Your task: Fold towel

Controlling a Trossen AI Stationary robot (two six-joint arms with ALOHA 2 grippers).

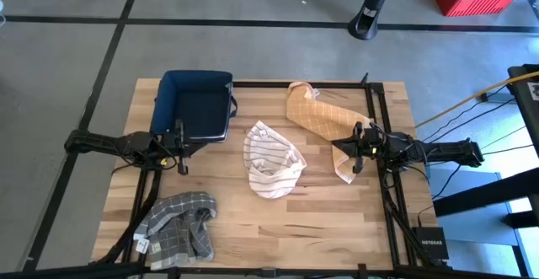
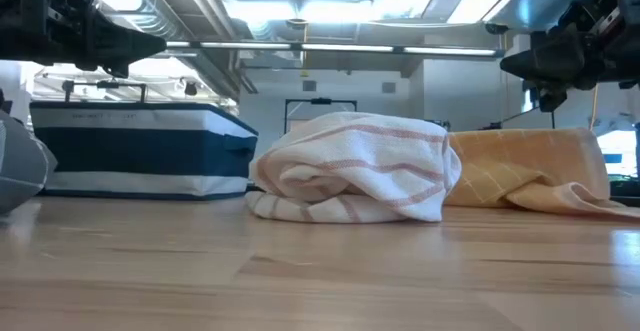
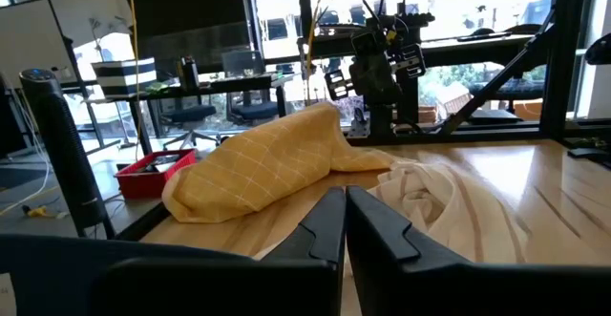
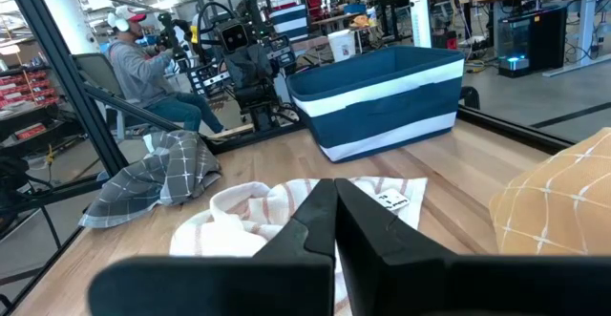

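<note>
Wooden table [image 2: 320, 281] under white striped towel [image 2: 352, 166], workshop behind

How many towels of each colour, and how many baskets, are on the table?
White striped towel: 1
Yellow checked towel: 1
Grey checked towel: 1
Navy fabric basket: 1
Total: 4

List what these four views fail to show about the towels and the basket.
- Underside of the navy basket: the high view looks into it; the low view shows just its striped wall.
- Grey checked towel: in the low view cut off by the left edge.
- White striped towel: crumpled, so some of its corners are buried in its own folds.
- Yellow towel: in the high view its near end lies under the right pincer.
- Tag print on the white towel: too small to read.
</note>
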